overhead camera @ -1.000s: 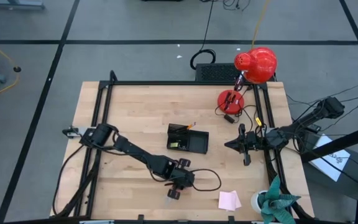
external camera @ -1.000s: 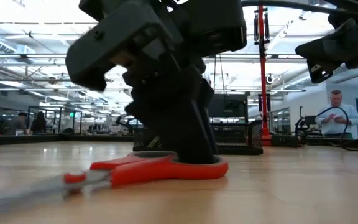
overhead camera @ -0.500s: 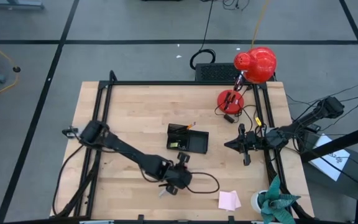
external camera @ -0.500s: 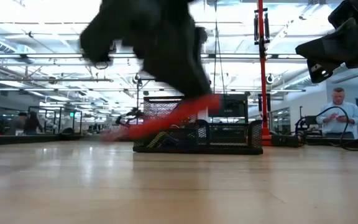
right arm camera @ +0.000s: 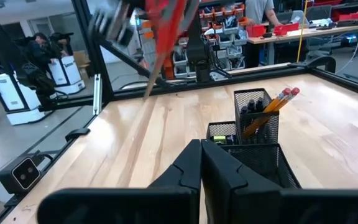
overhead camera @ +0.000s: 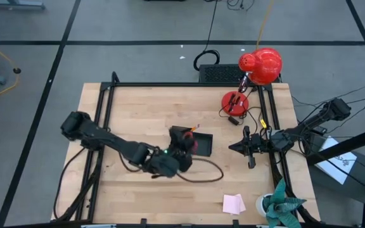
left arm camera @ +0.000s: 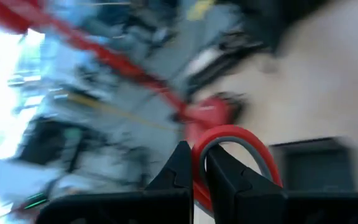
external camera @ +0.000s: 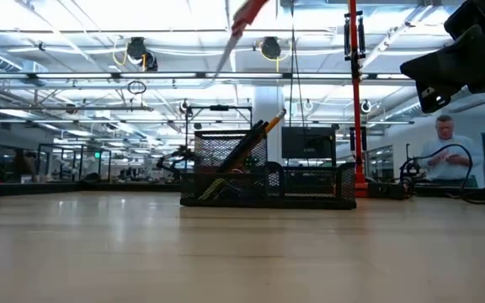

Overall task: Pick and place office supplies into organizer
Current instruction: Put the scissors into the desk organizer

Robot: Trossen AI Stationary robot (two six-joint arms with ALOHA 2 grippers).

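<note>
Left hand: the left hand [overhead camera: 185,144] hangs over the middle of the pale wooden worktop [overhead camera: 138,114], at the near-left corner of the organizer; its dark fingers [left arm camera: 182,171] are pinched on a handle loop of the red-handled scissors [left arm camera: 232,146].
Scissors: lifted clear of the worktop, blades slanting down in the air [right arm camera: 163,37]; in the low view only the tip shows, high above the tray [external camera: 238,25].
Organizer: the low black wire-mesh desk tray [overhead camera: 198,144] sits at the centre of the worktop; orange pencils [right arm camera: 269,109] lean in its taller cup.
Right hand: the right hand [overhead camera: 233,147] waits at 3 o'clock of the tray, well apart, fingers [right arm camera: 191,168] pressed together on nothing.
Sticky pad: the pink square note pad [overhead camera: 234,203] lies near the front edge, at 5 o'clock of the tray.
Lamp: the red desk lamp [overhead camera: 262,65] stands at the far-right corner.
Room: a person [external camera: 445,156] stands beyond the worktop.
</note>
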